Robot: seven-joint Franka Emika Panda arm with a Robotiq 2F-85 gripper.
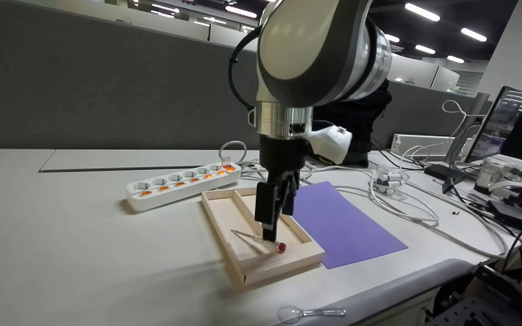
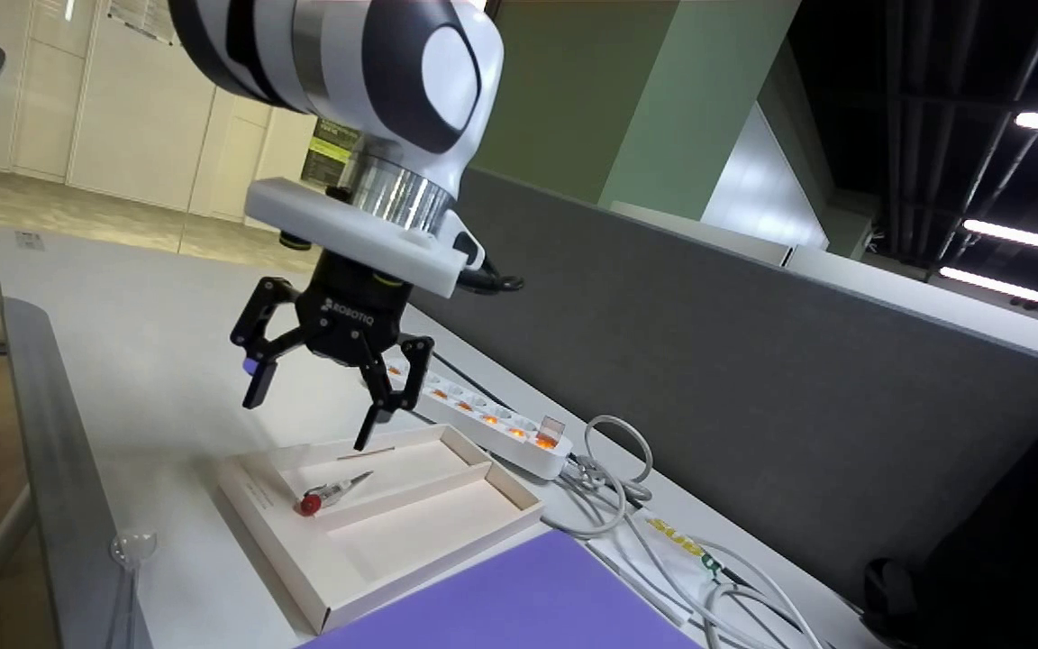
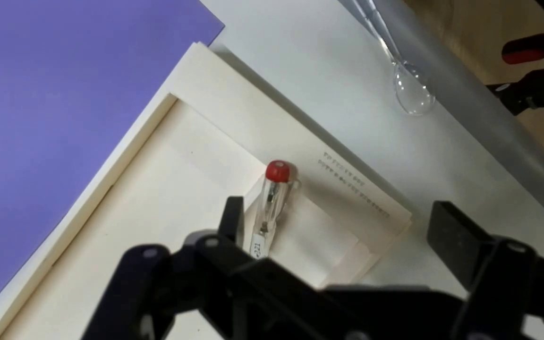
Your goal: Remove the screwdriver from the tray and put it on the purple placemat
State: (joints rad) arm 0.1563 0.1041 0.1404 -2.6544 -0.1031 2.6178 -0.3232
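The screwdriver has a clear handle with a red end. It lies tilted in the light-wood tray; its red end is at the tray's wide rim and divider, and its thin shaft points into a compartment. The screwdriver also shows in both exterior views, as does the tray. The purple placemat lies flat beside the tray, also in the wrist view. My gripper is open and empty above the tray. In the wrist view, the left finger hides the screwdriver's shaft.
A white power strip lies behind the tray. A clear plastic spoon lies at the table's grey front edge. White cables run beyond the placemat. A grey partition and a black bag stand at the back.
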